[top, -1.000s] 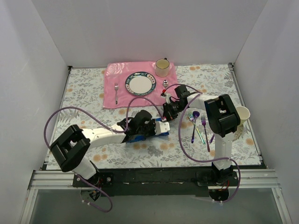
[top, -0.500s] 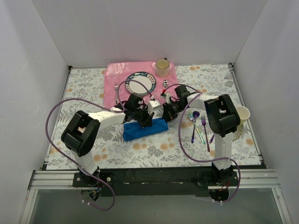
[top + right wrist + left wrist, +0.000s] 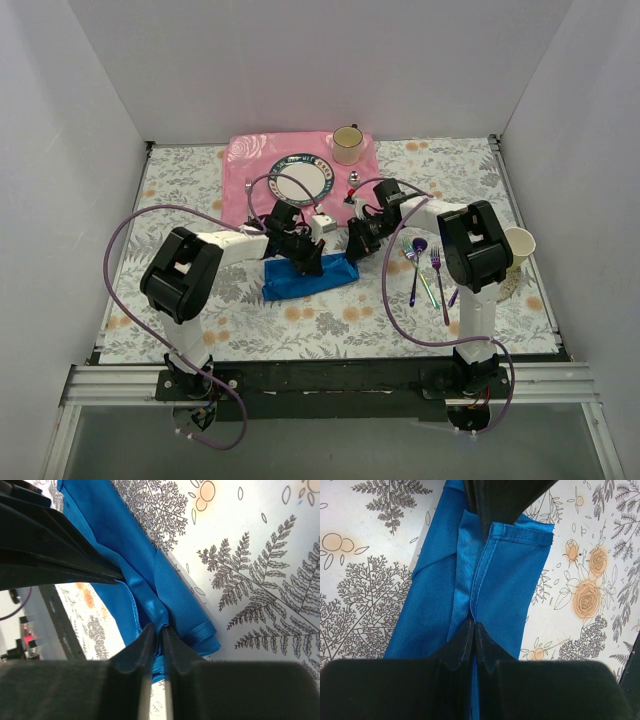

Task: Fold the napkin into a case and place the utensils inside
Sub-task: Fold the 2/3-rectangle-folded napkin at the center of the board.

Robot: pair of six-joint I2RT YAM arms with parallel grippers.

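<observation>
Left tool (image 3: 474,626) pinching napkin (image 3: 510,580) fold, utensils (image 3: 419,245) overhead only

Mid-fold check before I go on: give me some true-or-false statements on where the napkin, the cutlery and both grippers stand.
1. The napkin lies folded into a narrow strip on the flowered table. True.
2. The utensils are already inside the napkin. False: they lie bare on the table to its right, beside the right arm.
3. The left gripper is shut on a fold of the napkin. True.
4. The right gripper is wide open, clear of the cloth. False: its fingers are nearly together with blue cloth between them.
5. The napkin rests on the pink placemat. False: it lies on the table nearer the arms, apart from the placemat.
</observation>
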